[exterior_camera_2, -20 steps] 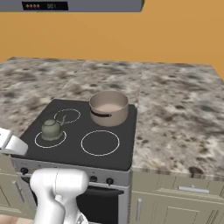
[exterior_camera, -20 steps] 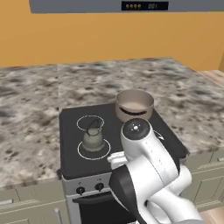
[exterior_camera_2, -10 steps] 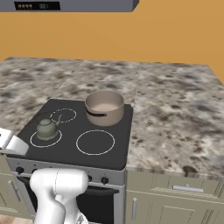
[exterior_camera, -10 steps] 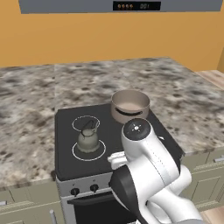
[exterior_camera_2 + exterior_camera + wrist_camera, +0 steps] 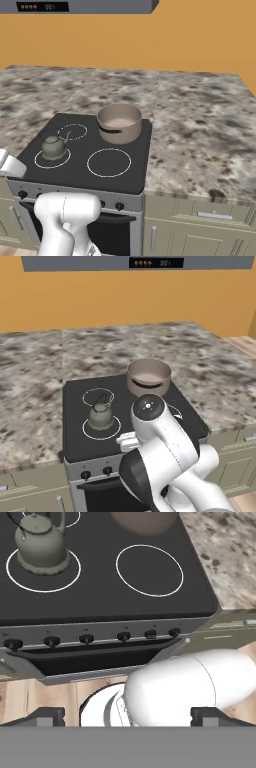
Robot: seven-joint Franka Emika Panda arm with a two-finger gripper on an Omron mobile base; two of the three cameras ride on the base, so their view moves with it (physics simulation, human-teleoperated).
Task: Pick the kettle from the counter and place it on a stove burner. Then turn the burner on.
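Display digits on the hood panel, too blurred to read for certain.
The dark panel (image 5: 156, 262) on the grey range hood (image 5: 75, 263) above the stove carries small glowing characters in 2 groups: a cluster of about 4 rounded orange marks on the left, then what looks like 3 grey digits on the right, whose values cannot be told. The right base view shows the same panel (image 5: 42, 6) with the same 2 groups, no sharper. The knobs (image 5: 86, 639) on the stove front (image 5: 100, 643) bear no legible marks, and the kettle (image 5: 100, 415) and tan pot (image 5: 148, 376) carry no lettering.
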